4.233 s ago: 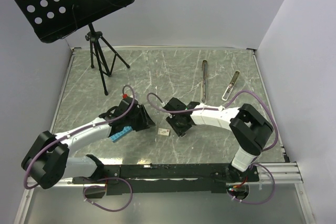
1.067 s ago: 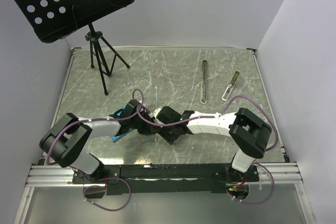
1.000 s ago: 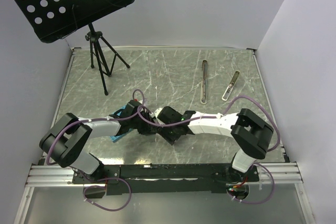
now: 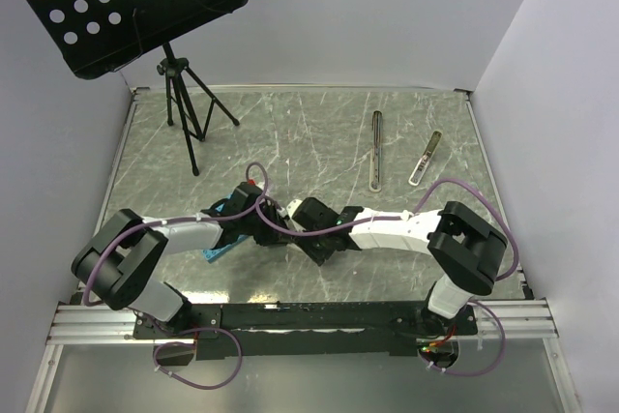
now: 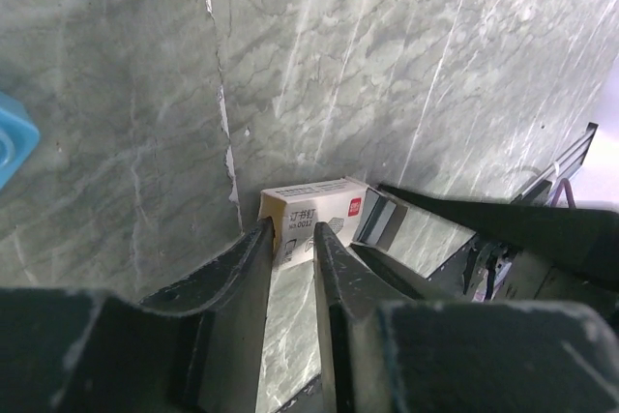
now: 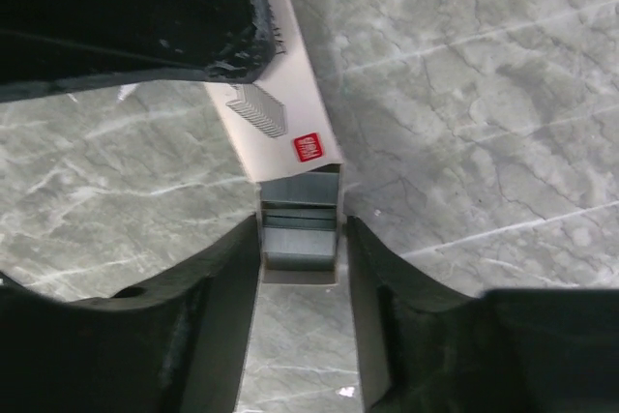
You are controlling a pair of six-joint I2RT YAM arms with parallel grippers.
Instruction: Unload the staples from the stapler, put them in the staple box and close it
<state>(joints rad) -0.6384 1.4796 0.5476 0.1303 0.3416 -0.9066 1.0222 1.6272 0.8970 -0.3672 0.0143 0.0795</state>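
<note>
Marble tabletop: left claw pinches white box; right claw straddles its grey tray, grip unclear.

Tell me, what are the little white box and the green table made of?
Small white box: probably thin cardboard, matte and printed, with sharp folded edges. Its grey inner tray: card or metal, hard to tell. Table: looks like green marble, pale veins, maybe only a print.
</note>
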